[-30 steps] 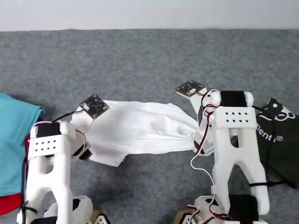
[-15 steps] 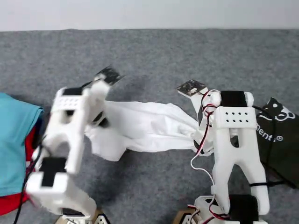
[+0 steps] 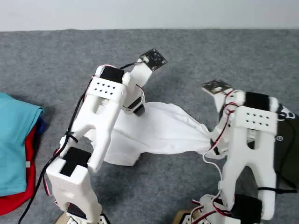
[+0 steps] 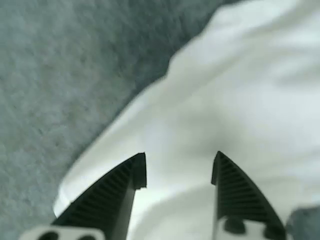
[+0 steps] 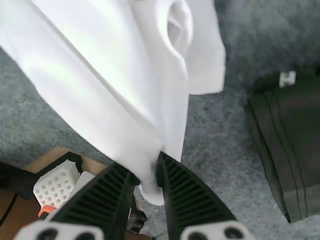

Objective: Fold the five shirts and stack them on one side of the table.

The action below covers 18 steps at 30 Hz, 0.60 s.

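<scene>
The grey felt tabletop [image 3: 196,51] holds everything. Across its middle lies the crumpled white cotton shirt [image 3: 163,133], pulled into a long bunch between my two arms. At the left edge a folded teal shirt [image 3: 14,140] rests on a red shirt [image 3: 16,200]. A black printed shirt [image 3: 287,154] waits at the right edge, partly under my right arm.

Within the last second my left claw [image 4: 177,175] has left the white shirt's near left end and swung over to its far edge. It now hangs spread wide above the cloth, gripping nothing. My right claw [image 5: 145,182] stays pinched tight on the shirt's gathered right end and has slid a little toward the black shirt, stretching the fabric.

I judge this a re-grip: the white shirt is not yet flat, so its fold has not begun.
</scene>
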### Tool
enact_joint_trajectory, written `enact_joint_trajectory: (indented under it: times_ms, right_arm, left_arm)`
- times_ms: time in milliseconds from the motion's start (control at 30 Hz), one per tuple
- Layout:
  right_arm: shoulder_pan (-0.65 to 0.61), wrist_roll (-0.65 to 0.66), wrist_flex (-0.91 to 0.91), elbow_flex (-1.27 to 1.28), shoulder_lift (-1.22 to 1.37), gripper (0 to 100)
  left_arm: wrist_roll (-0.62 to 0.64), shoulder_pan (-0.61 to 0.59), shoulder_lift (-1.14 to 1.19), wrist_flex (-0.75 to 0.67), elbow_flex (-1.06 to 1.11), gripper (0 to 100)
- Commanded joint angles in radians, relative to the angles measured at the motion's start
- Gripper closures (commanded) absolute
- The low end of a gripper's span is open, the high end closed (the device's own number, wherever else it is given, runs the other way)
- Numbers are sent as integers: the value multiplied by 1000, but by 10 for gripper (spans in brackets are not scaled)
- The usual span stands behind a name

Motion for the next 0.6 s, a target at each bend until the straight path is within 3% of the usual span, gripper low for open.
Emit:
enact_joint_trajectory:
  times_ms: [0, 133, 300, 567]
  right_arm:
    - [96, 9, -35, -8, -33, 988]
    - [193, 12, -96, -14, -33, 988]
    - [196, 14, -93, -14, -42, 988]
    - [168, 8, -93, -14, -42, 988]
  left_arm:
    - [3, -18, -64, 106, -33, 782]
    - [-55, -63, -147, 186, -31, 782]
    - [-130, -101, -261, 276, -27, 782]
    - [-258, -32, -517, 273, 298, 782]
